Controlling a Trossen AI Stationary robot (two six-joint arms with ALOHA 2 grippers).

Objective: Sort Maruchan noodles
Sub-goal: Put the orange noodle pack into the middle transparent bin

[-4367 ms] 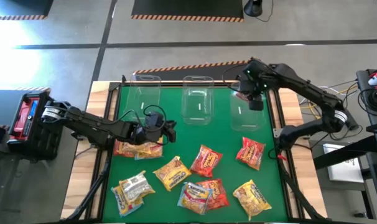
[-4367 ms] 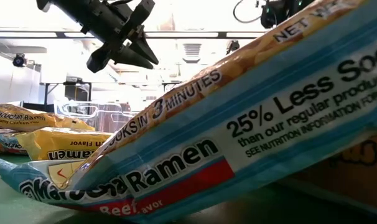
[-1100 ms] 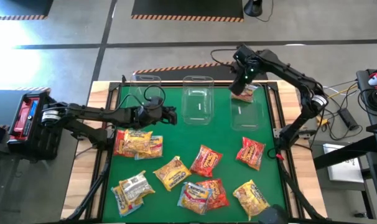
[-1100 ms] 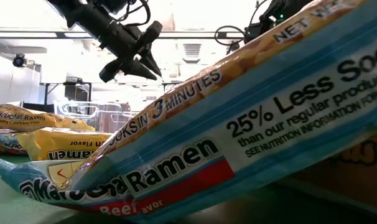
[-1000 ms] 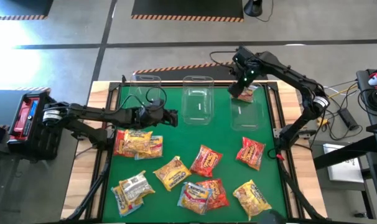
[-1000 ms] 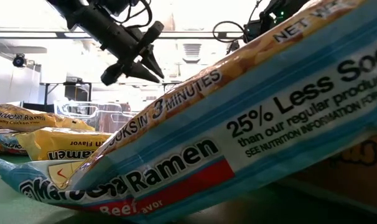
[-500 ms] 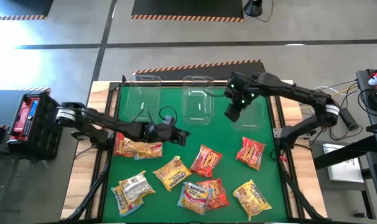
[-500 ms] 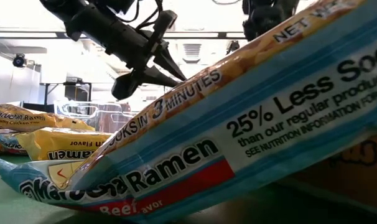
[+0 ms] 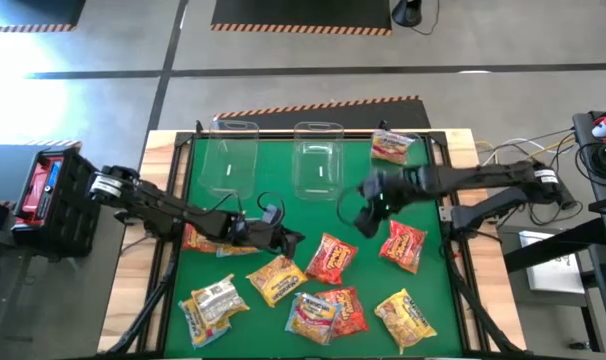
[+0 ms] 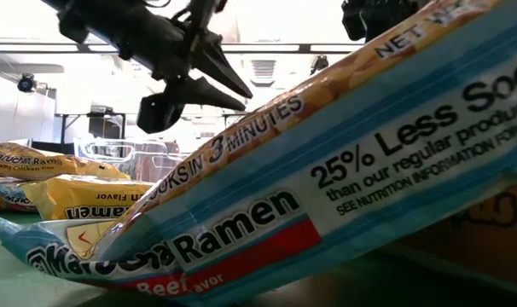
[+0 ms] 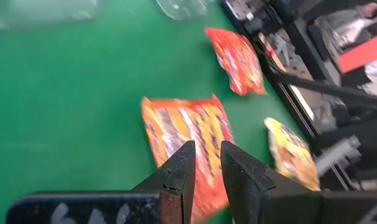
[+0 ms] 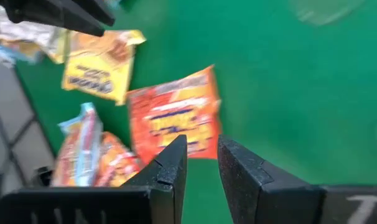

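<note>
Maruchan noodles still lie loose across the green bench, and the red packet near its middle is my landmark: both arms are over it, so I judge it the next pick. I see my right tool just to the far right of that packet, fingers nearly together and holding nothing; the right wrist view has the packet straight ahead of the tips. My left tool sits just to the packet's left, also drawn close with nothing in it, and its wrist view shows the same packet directly beyond the fingers. To do this step well I would let only one arm take it, since the two tools are near each other and could foul; spread the fingers before descending, come down over a crinkled edge rather than the flat middle, and pinch the wrapper without crushing the block. Beyond the landmark, a yellow packet lies just to its near left, more packets are heaped on its near side, another red one is to its right, and one packet rests in the far right clear bin, well apart from the landmark.
</note>
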